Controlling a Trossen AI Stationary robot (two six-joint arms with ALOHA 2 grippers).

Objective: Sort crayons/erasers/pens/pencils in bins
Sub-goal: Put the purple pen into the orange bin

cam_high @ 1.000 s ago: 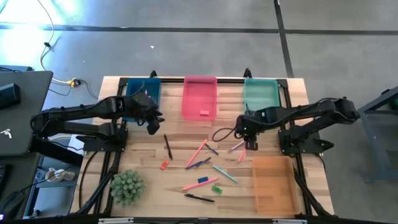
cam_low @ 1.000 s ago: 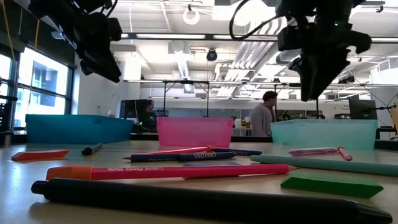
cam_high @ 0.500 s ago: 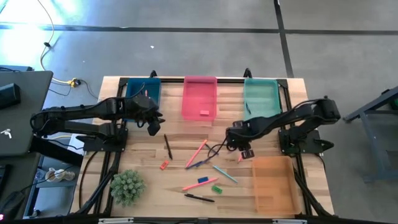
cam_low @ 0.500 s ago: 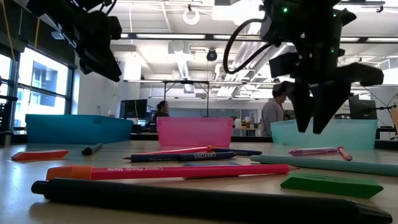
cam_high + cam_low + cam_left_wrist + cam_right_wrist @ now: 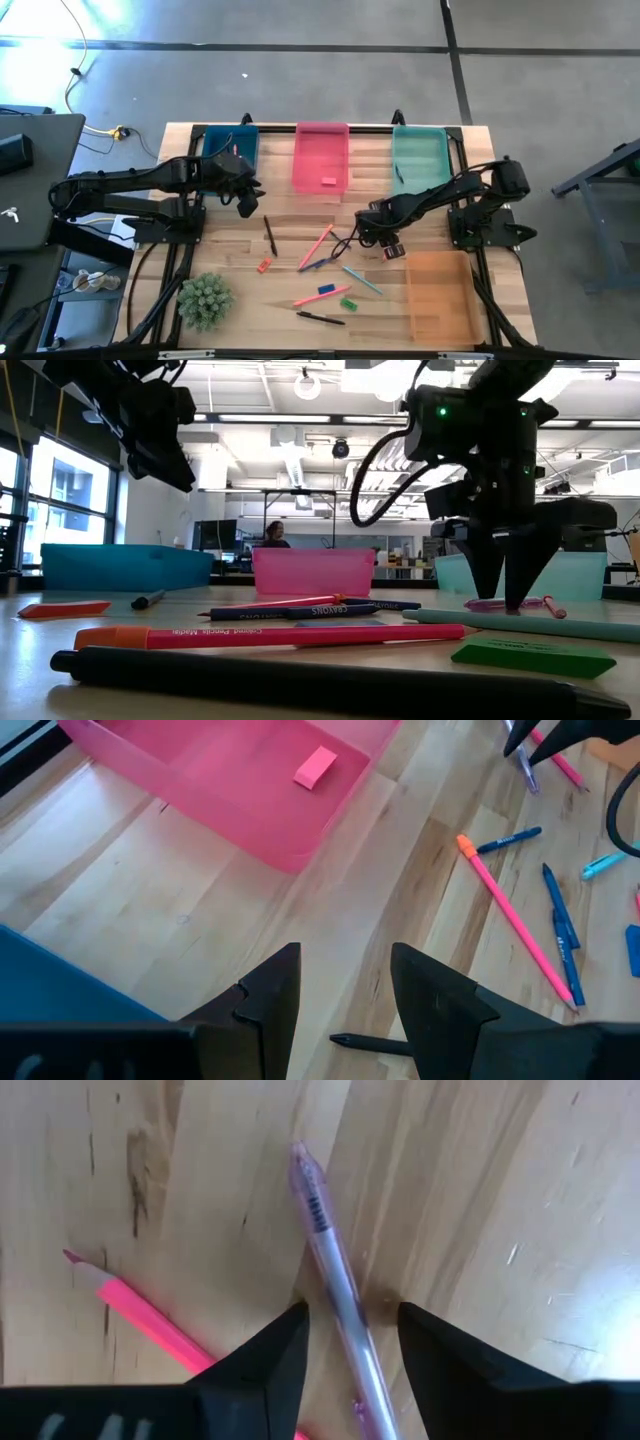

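Straddling a clear lilac pen (image 5: 335, 1295), the right gripper (image 5: 350, 1330) stands low over the table (image 5: 290, 215), its fingers parted with one on each side of the barrel and nothing yet held. The pen lies near the table's middle, ahead of the teal bin (image 5: 420, 152) and just beside a pink pencil (image 5: 140, 1315). To do the step well, the fingers should probably settle until their tips nearly meet the wood, stay centred across the barrel, then close squarely so the round pen does not roll or skate out; keeping clear of the pencil would avoid dragging it along.

The left gripper (image 5: 345, 985) hangs open and empty near the blue bin (image 5: 232, 145) and pink bin (image 5: 320, 155), which holds a pink eraser (image 5: 316, 767). An orange bin (image 5: 440, 295) sits at the right.

Pale wooden planks form the tabletop, scattered with more pens and pencils and a small green plant (image 5: 205, 298). Beyond it lies an open workshop with ceiling pipes and a person (image 5: 273, 533) far off.
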